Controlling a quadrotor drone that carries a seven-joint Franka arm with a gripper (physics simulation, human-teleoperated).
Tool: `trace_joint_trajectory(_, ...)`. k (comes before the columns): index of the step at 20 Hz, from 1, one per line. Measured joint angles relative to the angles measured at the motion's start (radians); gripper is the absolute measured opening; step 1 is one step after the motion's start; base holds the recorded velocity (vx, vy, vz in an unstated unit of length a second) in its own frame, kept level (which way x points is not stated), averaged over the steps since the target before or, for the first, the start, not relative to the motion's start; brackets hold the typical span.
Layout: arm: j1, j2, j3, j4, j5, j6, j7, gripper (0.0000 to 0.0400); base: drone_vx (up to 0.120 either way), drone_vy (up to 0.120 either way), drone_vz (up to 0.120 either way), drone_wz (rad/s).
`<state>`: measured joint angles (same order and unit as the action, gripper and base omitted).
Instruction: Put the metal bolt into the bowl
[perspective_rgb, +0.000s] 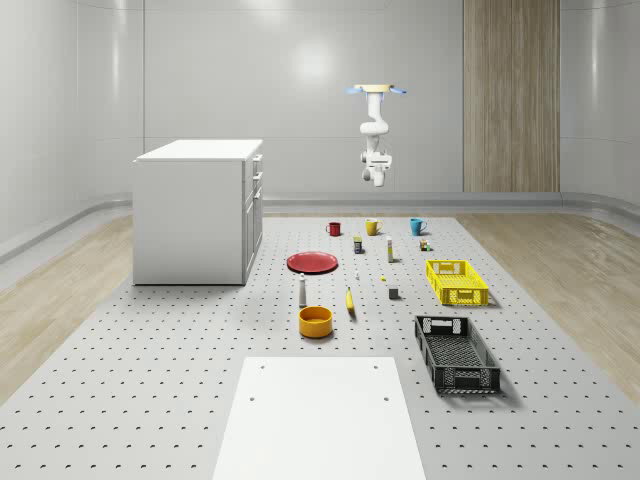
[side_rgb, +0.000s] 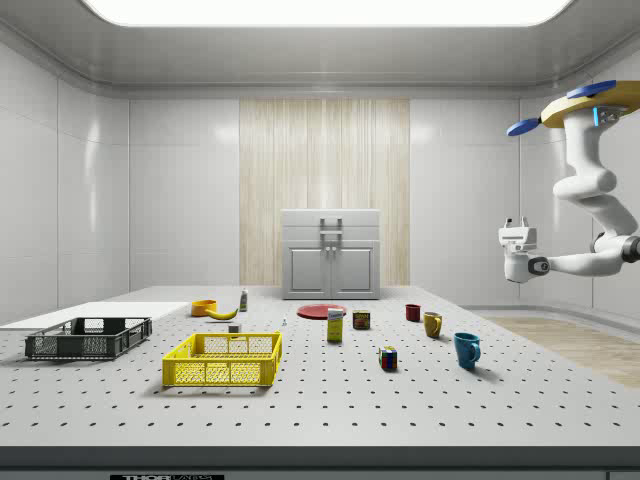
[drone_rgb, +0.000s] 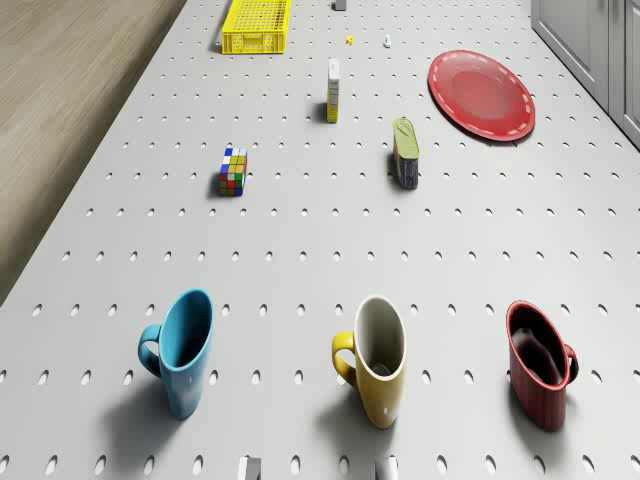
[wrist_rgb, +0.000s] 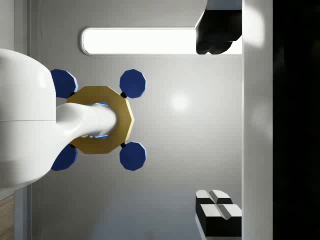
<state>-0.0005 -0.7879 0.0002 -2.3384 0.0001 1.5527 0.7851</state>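
drone hovering past mugs — gripper aloft | round orange bowl

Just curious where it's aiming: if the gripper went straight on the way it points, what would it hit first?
Likely the ceiling: the gripper points upward, just beside the drone hovering near the mugs, and its line looks free, though depth is hard to judge.

Pretty bright, even lighting all round. It comes from a long ceiling light panel, which glows blown-out white in the wrist view too. Soft glare patches sit on the glossy back wall. Shadows under the mugs and crates are short and soft. No blur or edge distortion.
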Motion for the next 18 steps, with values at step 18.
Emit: trace_joint_trajectory(18,-0.006,0.082,0.003,0.283,0.002,-0.187,-0.003,0.04,0.12,-0.12,0.0,0.0)
